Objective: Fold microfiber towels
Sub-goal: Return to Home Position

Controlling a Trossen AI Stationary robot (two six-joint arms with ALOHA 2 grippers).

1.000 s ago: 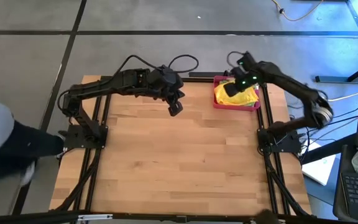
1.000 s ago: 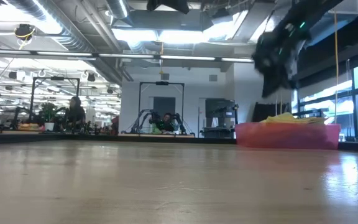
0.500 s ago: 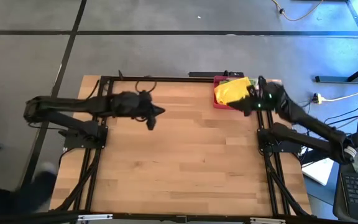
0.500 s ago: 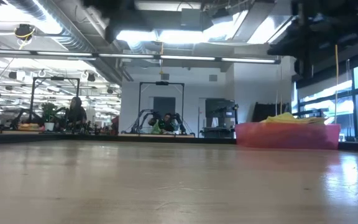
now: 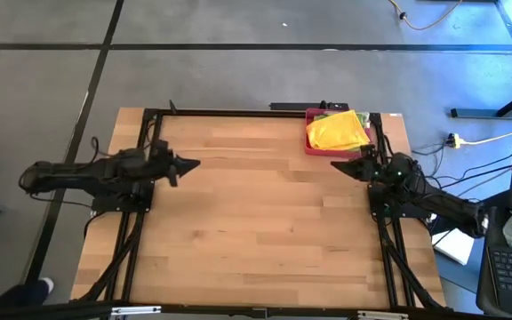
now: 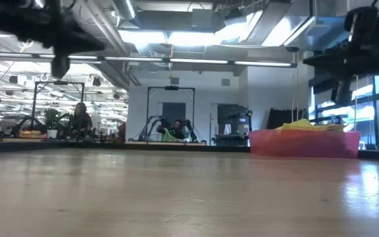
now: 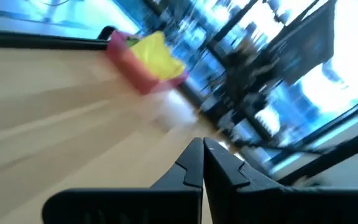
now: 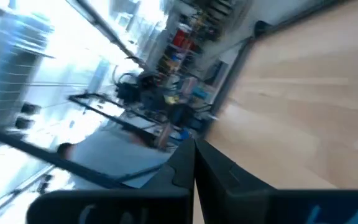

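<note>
A folded yellow microfiber towel (image 5: 336,130) lies on top of a pile in the pink-red tray (image 5: 336,151) at the table's far right; a sliver of green cloth (image 5: 329,109) shows at the pile's far edge. The low view shows the yellow towel (image 6: 304,124) rising above the tray's wall (image 6: 304,143). My left gripper (image 5: 194,164) is shut and holds nothing. It hangs level by the table's left edge, pointing toward the right. My right gripper (image 5: 334,164) is also shut and holds nothing. It hangs level by the right edge, just near of the tray, pointing left.
The bare wooden tabletop (image 5: 265,222) stretches between the two arms. A black frame (image 5: 238,111) runs along the far edge and down both sides. Beyond the table the room holds other robot stations and a seated person (image 6: 79,118).
Both arms have drawn back. My left gripper went from above the table's far middle toward the left edge. My right gripper left the tray and went toward the right edge and nearer. Both tipped from pointing down to level. The towels stayed in the tray.
</note>
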